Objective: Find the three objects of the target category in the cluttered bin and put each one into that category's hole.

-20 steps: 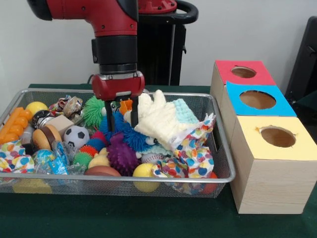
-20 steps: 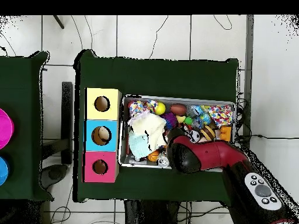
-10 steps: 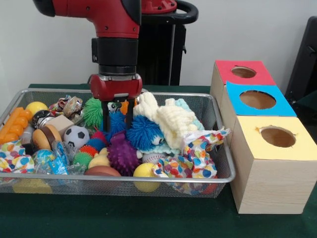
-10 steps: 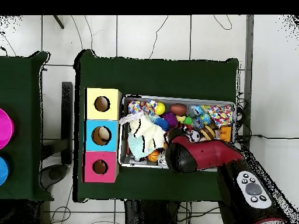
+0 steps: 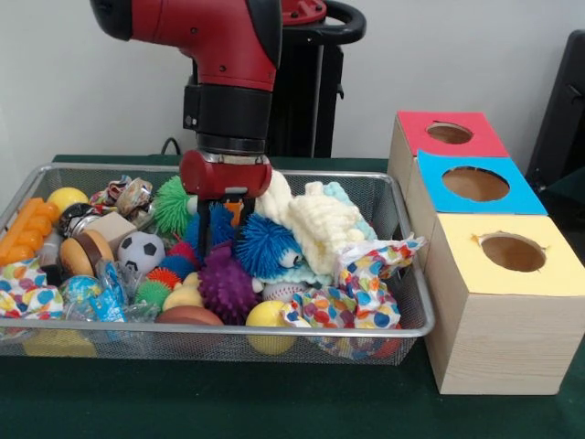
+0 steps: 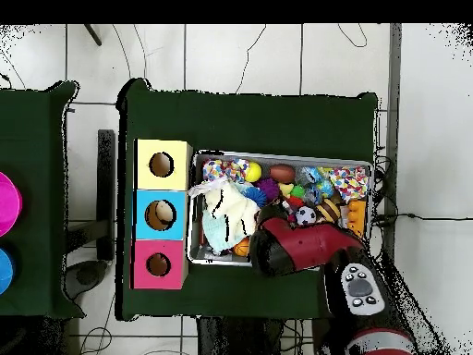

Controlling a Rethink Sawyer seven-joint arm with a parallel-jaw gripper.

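The wire mesh bin (image 5: 228, 331) is full of toys and also shows in the overhead view (image 6: 277, 155). My gripper (image 5: 225, 224) hangs low at the bin's back middle. Its fingers (image 5: 203, 233) are apart with nothing held, straddling a small orange toy and blue spiky toys. A blue spiky ball (image 5: 265, 245) lies just right of it, next to a bunched cream glove (image 5: 315, 224). The hole (image 5: 449, 133) in the red-topped box is at the far right; it also shows in the overhead view (image 6: 158, 265). In the overhead view my arm (image 6: 296, 245) hides the gripper.
A blue-topped box (image 5: 475, 183) and a yellow-topped box (image 5: 512, 253) stand in a row with the red one. In the bin lie a purple spiky ball (image 5: 226, 288), a soccer ball (image 5: 141, 251), a green spiky ball (image 5: 172, 206), a burger toy (image 5: 87, 253) and a colourful cloth (image 5: 366, 283).
My arm has shifted a little to the right in the front view. The cream glove, spread flat a second ago, has bunched up, and the colourful cloth has slid right.
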